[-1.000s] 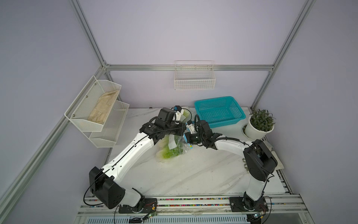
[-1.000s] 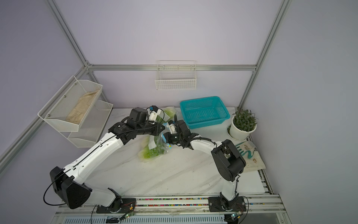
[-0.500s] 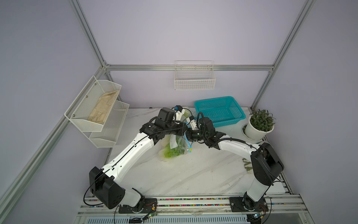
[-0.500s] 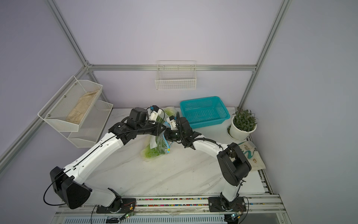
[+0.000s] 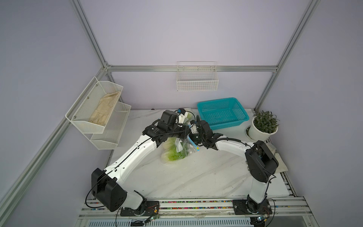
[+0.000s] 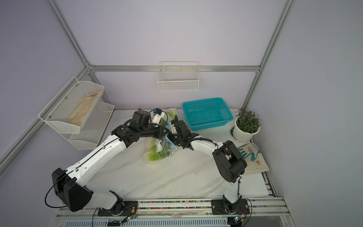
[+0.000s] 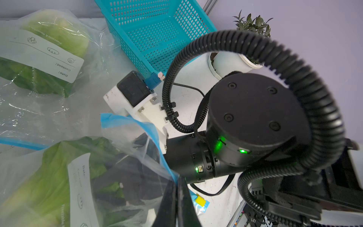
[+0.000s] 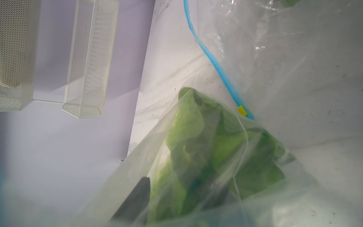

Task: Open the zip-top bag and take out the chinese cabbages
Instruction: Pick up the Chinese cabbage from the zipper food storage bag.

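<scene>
The cabbages (image 5: 173,155) are not out yet: frilly pale-green leaves and white bases show through the bag (image 5: 189,150), which is held up at the middle of the table (image 5: 196,176). Its blue zip (image 7: 125,119) looks parted, so opening seems done and removal is left. The left gripper (image 7: 177,183) pinches the bag's rim tight. The right gripper (image 5: 192,138) reaches into the mouth from 3 o'clock, fingers apart among the leaves, gripping nothing that I can see. The basket (image 5: 227,124) sits at 2 o'clock.
</scene>
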You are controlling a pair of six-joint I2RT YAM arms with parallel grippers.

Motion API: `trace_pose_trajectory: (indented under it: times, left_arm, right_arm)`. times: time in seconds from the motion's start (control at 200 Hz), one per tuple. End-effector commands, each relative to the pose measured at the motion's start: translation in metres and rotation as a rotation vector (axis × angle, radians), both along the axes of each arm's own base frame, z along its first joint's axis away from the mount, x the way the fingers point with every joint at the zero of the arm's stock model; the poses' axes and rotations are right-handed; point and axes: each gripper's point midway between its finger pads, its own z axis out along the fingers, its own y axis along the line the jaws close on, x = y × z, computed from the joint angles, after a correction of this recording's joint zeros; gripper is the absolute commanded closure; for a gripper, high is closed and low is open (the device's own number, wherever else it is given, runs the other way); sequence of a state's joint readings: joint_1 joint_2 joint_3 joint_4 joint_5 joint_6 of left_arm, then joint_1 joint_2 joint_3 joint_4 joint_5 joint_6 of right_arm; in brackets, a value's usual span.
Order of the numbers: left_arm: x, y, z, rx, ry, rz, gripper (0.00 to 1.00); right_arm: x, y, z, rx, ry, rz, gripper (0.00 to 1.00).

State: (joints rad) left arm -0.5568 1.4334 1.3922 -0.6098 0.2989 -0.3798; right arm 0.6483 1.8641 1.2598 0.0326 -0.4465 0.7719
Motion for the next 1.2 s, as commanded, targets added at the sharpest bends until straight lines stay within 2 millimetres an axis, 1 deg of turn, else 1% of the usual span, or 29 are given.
trace_pose_trajectory:
  times: [0.0,0.07,0.15,0.195,0.27,0.39,0.44,0.49,0.595,0.65,0.715,0.74,0.79,0.865,0.895,0.97,1.09,1.195]
  left_arm:
    - [-0.004,-0.006,0.03,-0.072,-0.097,-0.044,1.0]
    - [-0.003,-0.004,0.031,-0.067,-0.105,-0.032,1.0]
    - [-0.002,-0.001,0.035,-0.068,-0.115,-0.022,1.0]
    - [-0.002,-0.001,0.037,-0.07,-0.121,-0.019,1.0]
    - [-0.001,0.0,0.04,-0.074,-0.128,-0.016,1.0]
    - [-0.001,-0.001,0.045,-0.086,-0.135,-0.016,1.0]
    - [0.0,-0.001,0.045,-0.085,-0.137,-0.016,1.0]
    - [0.0,-0.001,0.044,-0.081,-0.137,-0.014,1.0]
    - [0.001,0.001,0.043,-0.074,-0.138,-0.005,1.0]
    - [0.002,0.002,0.041,-0.066,-0.137,0.001,1.0]
    - [0.003,0.0,0.038,-0.063,-0.13,0.0,1.0]
    - [0.004,0.0,0.036,-0.064,-0.125,0.0,1.0]
    - [0.004,-0.001,0.037,-0.067,-0.122,0.0,1.0]
    - [0.003,-0.003,0.039,-0.078,-0.123,-0.01,1.0]
    - [0.003,-0.003,0.04,-0.082,-0.125,-0.012,1.0]
    - [0.002,-0.004,0.042,-0.087,-0.13,-0.018,1.0]
    - [0.001,-0.003,0.041,-0.085,-0.13,-0.019,1.0]
    - [0.001,-0.003,0.038,-0.082,-0.127,-0.019,1.0]
  right_arm:
    - [0.002,0.0,-0.012,-0.03,0.022,-0.008,0.49]
    - [0.001,-0.005,-0.003,-0.016,-0.005,-0.034,0.53]
    - [0.001,-0.018,0.005,-0.031,-0.03,-0.078,0.58]
    - [0.0,-0.025,0.006,-0.036,-0.031,-0.09,0.58]
    - [-0.002,-0.031,0.002,-0.039,-0.018,-0.099,0.57]
    - [-0.004,-0.032,-0.001,-0.04,-0.011,-0.095,0.57]
    - [-0.004,-0.031,0.005,-0.023,-0.019,-0.091,0.57]
    - [-0.005,-0.031,0.012,-0.008,-0.034,-0.091,0.54]
    - [-0.004,-0.042,0.024,-0.014,-0.075,-0.135,0.54]
    - [-0.005,-0.048,0.026,-0.013,-0.081,-0.147,0.57]
    - [-0.008,-0.051,0.028,0.011,-0.084,-0.146,0.57]
    - [-0.009,-0.051,0.027,0.015,-0.08,-0.144,0.58]
    - [-0.01,-0.051,0.025,0.015,-0.074,-0.139,0.63]
    - [-0.011,-0.048,0.017,0.008,-0.05,-0.124,0.7]
    - [-0.011,-0.046,0.014,0.005,-0.043,-0.114,0.71]
    - [-0.008,-0.04,0.012,0.012,-0.031,-0.095,0.7]
    - [-0.007,-0.031,0.011,0.02,-0.028,-0.055,0.63]
    - [-0.007,-0.028,0.009,0.008,-0.033,-0.034,0.63]
